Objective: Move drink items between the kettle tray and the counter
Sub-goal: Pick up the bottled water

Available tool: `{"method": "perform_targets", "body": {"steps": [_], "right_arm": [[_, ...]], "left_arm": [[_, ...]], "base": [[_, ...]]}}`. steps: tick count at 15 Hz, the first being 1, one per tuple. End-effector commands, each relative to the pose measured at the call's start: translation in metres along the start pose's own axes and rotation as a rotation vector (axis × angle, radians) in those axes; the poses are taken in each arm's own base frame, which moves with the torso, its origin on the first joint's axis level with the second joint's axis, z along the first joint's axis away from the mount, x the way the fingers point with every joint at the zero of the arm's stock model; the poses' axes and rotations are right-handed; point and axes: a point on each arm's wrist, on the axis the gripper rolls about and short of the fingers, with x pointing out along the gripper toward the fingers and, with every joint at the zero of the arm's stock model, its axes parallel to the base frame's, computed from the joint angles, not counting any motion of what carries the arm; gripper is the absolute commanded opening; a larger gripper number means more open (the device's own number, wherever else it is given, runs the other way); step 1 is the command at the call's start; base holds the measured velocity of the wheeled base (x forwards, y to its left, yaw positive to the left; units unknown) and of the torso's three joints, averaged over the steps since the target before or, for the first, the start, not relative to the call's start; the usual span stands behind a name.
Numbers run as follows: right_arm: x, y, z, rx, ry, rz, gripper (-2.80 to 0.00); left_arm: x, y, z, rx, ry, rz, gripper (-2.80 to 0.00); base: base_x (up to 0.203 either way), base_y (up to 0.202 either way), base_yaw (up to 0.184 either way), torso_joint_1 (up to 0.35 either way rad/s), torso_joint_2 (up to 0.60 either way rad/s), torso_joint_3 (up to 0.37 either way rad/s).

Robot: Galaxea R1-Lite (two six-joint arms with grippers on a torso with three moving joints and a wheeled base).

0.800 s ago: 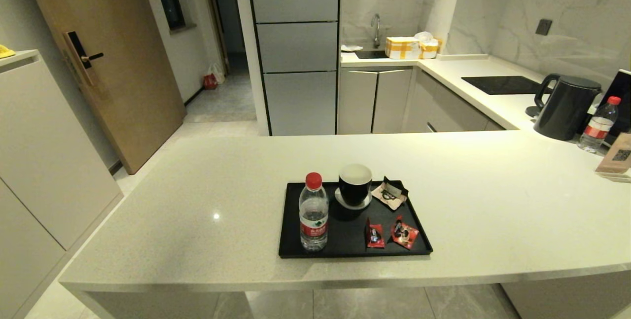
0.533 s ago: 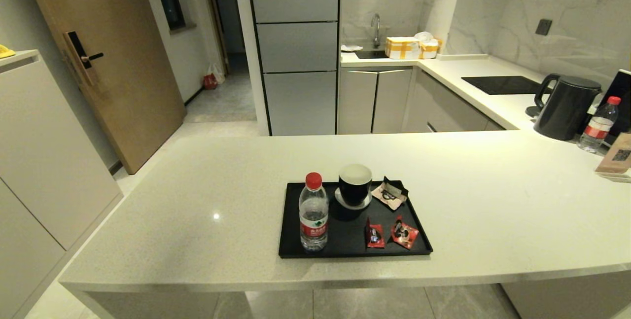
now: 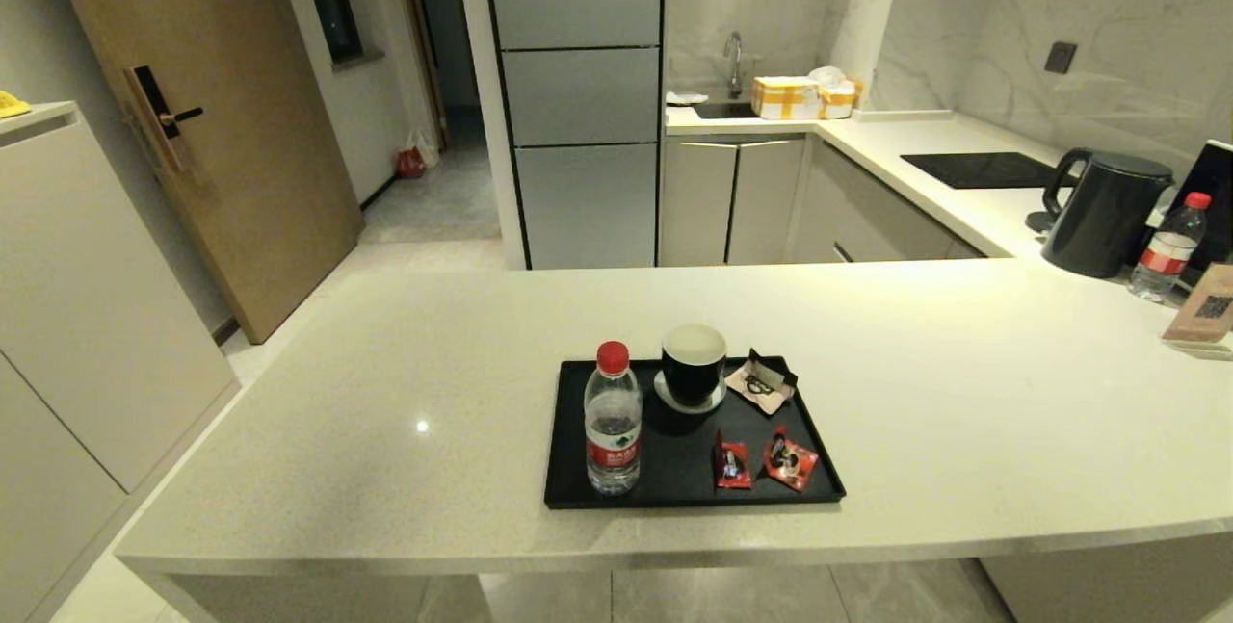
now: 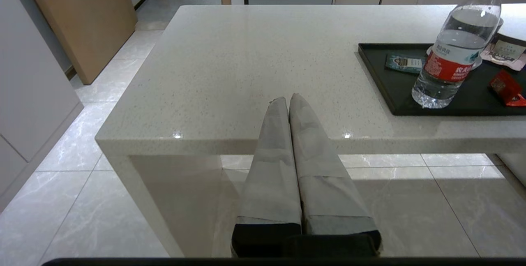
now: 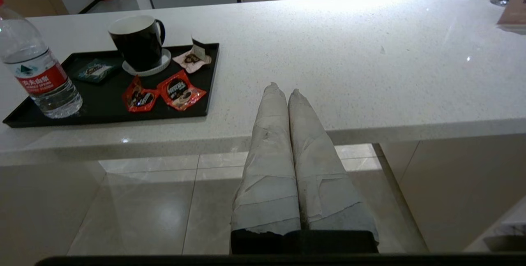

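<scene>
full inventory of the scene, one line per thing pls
tray: 1, black, on the counter
bottle: 1, clear with red cap, tray's left side
mug: 1, black, white inside, back of tray
red sachets: 2, tray's front right
teal sachet: 1, tray, beside mug
pink sachet: 1, right of mug
kettle: 1, black, far right
second bottle: 1, beside kettle
left gripper: shut, empty
right gripper: shut, empty

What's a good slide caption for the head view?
Water bottle, mug and sachets on black tray atop pale counter.
</scene>
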Motion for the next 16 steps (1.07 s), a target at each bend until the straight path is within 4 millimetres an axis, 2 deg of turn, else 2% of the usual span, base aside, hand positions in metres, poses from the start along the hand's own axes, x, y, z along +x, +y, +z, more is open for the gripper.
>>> {"method": "perform_targets", "body": {"steps": [1, 7, 16], "right_arm": [[0.0001, 0.0000, -0.0005, 0.000, 0.002, 0.002, -2.80], [0.0001, 0.0000, -0.0005, 0.000, 0.002, 0.002, -2.80], [0.0001, 0.0000, -0.0005, -0.002, 0.002, 0.001, -2.80]], "left_arm": [[0.0000, 0.0000, 0.0000, -0.001, 0.000, 0.001, -2.80], [0.0000, 0.0000, 0.0000, -0.001, 0.000, 0.001, -2.80], [0.0000, 0.0000, 0.0000, 0.002, 0.000, 0.001, -2.80]], "base": [[0.000, 0.000, 0.000, 0.311, -0.28, 0.027], [0.000, 0.000, 0.000, 0.397, -0.40, -0.012], [0.000, 0.000, 0.000, 0.038, -0.04, -0.003]]}}
